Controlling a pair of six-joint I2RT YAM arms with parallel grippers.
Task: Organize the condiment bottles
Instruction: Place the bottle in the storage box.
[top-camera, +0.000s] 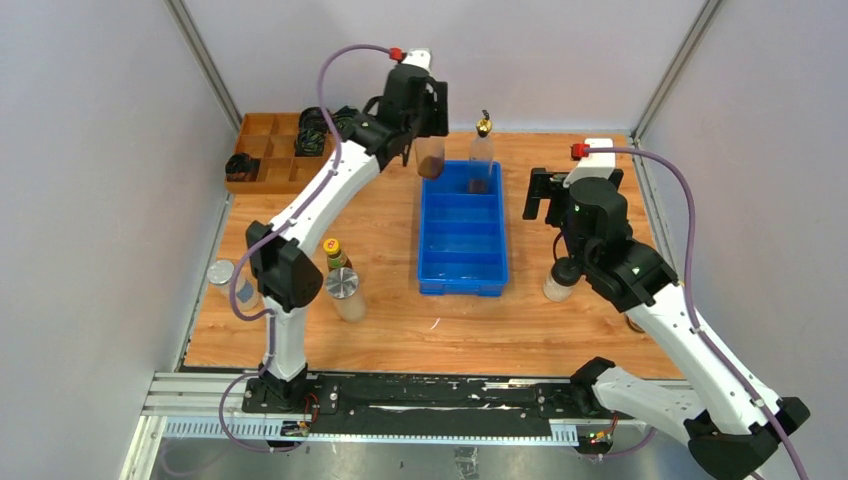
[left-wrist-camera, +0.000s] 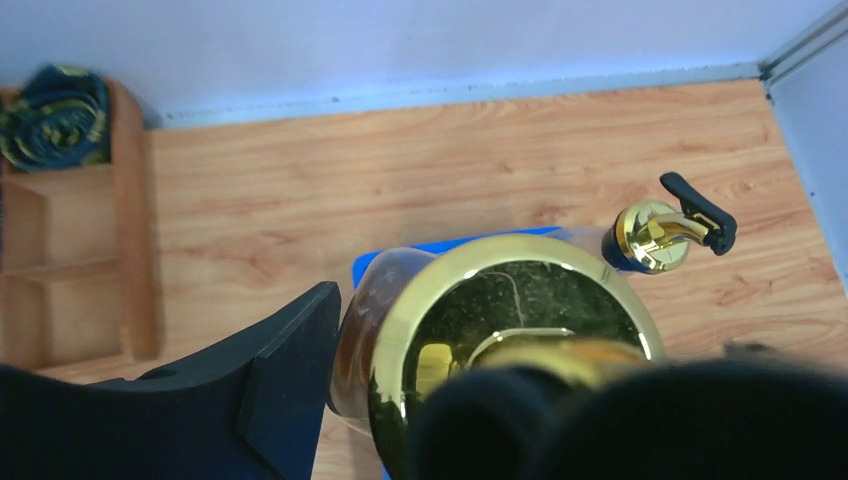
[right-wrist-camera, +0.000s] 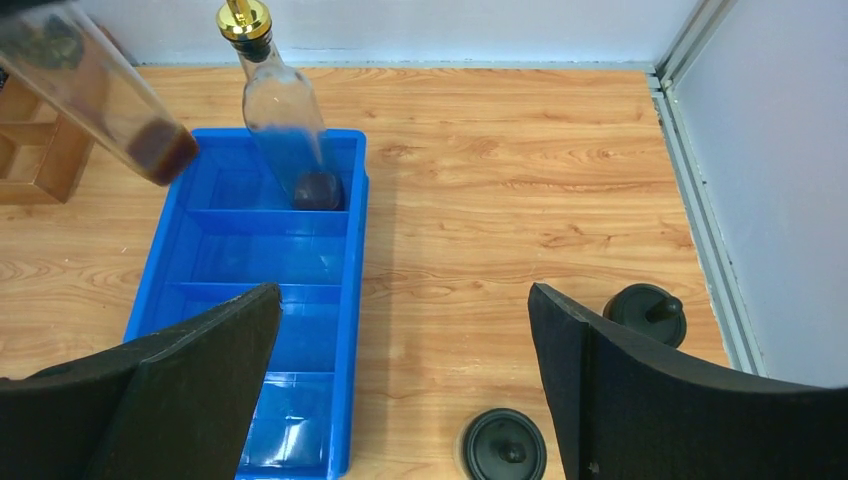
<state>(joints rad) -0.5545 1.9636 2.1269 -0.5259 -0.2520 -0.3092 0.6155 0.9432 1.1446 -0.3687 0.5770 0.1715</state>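
we hold a tall clear gold-spouted bottle (top-camera: 431, 158) in our left gripper (top-camera: 430, 128) over the blue plastic bin (top-camera: 424, 250); its twin (top-camera: 480, 158) stands inside. our right gripper (right-wrist-camera: 402, 292) gapes wide, empty; black-capped jars (right-wrist-camera: 505, 447) wait right of the bin.

Wooden divided tray (top-camera: 275, 150) with dark rolled cloths (top-camera: 312, 132), far left; blue compartment bin (top-camera: 462, 262), centre.
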